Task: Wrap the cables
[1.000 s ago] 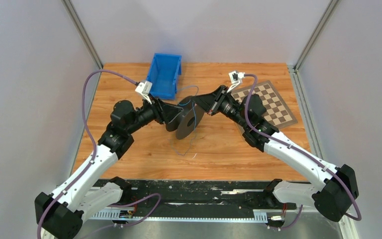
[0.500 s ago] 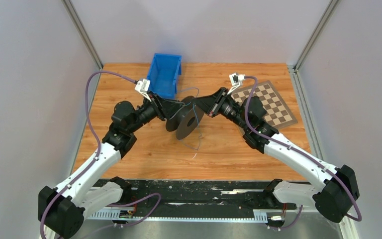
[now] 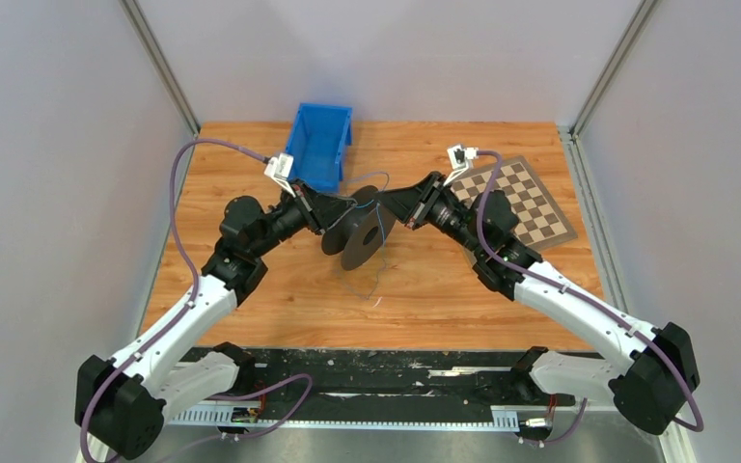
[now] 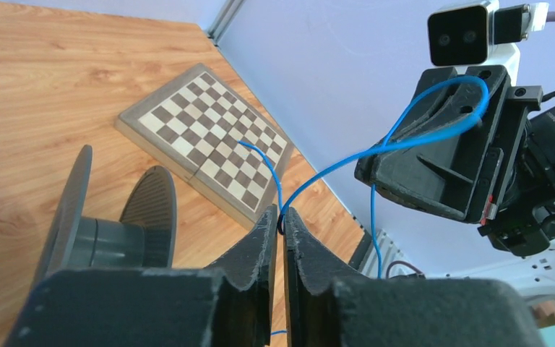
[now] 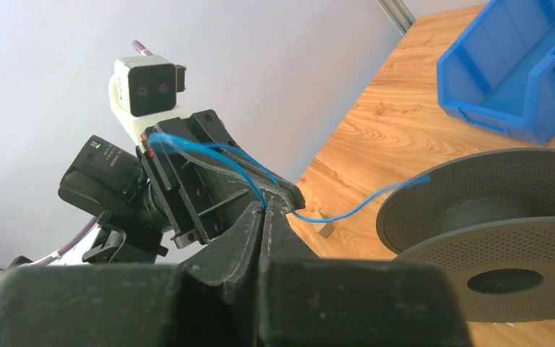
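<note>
From above, you're mid-wind: the thin, flexible blue wire (image 3: 377,220) runs left-right between left pincer (image 3: 351,205) and right pincer (image 3: 384,200), above the black disc-shaped spool (image 3: 362,239), its tail dropping to the wooden tabletop (image 3: 444,289). Left wrist view: that pincer is clenched on the wire. Right wrist view: likewise clamped. Next, open the right pincer and regrip the wire in the air.

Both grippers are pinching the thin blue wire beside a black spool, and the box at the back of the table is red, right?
Not quite. The box is blue, not red; the top external view shows it. The rest holds: the left gripper and the right gripper each pinch the thin blue wire beside the black spool.
</note>
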Robot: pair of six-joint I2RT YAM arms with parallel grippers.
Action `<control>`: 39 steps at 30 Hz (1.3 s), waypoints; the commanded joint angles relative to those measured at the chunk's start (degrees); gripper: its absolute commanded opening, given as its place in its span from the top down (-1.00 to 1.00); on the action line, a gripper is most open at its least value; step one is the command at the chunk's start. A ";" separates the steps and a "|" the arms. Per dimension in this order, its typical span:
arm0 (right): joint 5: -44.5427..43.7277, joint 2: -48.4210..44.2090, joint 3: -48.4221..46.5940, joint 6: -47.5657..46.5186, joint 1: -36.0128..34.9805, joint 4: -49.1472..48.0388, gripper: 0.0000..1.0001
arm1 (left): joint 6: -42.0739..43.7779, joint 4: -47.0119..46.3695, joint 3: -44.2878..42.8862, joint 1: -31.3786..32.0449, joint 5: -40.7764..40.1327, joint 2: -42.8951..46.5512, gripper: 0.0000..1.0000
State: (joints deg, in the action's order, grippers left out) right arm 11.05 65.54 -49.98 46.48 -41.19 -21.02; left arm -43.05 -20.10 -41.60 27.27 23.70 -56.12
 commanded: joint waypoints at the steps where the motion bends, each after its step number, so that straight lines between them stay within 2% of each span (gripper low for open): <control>1: -0.31 -1.23 0.36 0.82 -0.29 -3.23 1.00 | -1.08 -3.67 0.36 0.12 0.44 -0.88 0.83; 2: -0.51 -1.37 0.44 0.83 -0.29 -3.15 1.00 | -1.03 -3.36 0.31 0.08 0.17 -0.86 0.96; 4: -1.37 -1.92 1.09 0.30 -0.16 -2.79 1.00 | -0.84 -2.32 0.44 0.05 -0.60 -0.06 1.00; 7: -3.91 -3.43 2.22 -3.48 1.56 0.18 1.00 | 1.85 3.01 -0.72 0.04 -2.62 1.61 1.00; 10: -4.16 -4.01 4.72 -6.46 5.49 3.56 1.00 | 5.54 14.34 -5.23 -0.39 -2.71 2.82 1.00; 14: -3.53 -3.30 9.66 -8.71 6.56 2.63 1.00 | 5.29 18.26 -7.77 -0.87 -0.23 3.48 1.00; 19: -4.29 -3.17 14.44 -9.14 6.58 4.32 1.00 | 8.05 24.76 -11.14 -1.49 -1.31 4.06 1.00; 22: -5.67 -4.32 15.86 -10.53 6.57 4.97 1.00 | 8.24 26.11 -11.99 -2.71 0.75 3.45 1.00; 27: -5.74 -3.64 16.11 -11.70 6.56 6.02 1.00 | 4.51 22.19 -11.34 -4.51 3.33 2.95 1.00; 32: -3.42 -4.08 15.52 -12.69 6.61 6.29 1.00 | 6.86 25.09 -13.38 -4.51 4.12 1.54 1.00; 33: -3.06 -4.59 15.01 -13.36 6.50 6.89 0.94 | 8.07 26.71 -14.09 -4.50 4.40 1.14 1.00; 36: -2.65 -7.61 13.81 -17.82 6.56 7.93 0.50 | 10.58 31.30 -15.52 -4.55 5.10 0.59 1.00; 39: -1.62 -11.23 12.42 -23.19 6.54 8.23 0.26 | 13.11 35.18 -17.17 -4.56 5.49 -0.16 1.00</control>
State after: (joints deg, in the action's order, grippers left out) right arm 7.73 59.61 -33.82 31.48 -34.57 -12.14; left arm -34.57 9.93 -54.83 23.11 27.49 -55.75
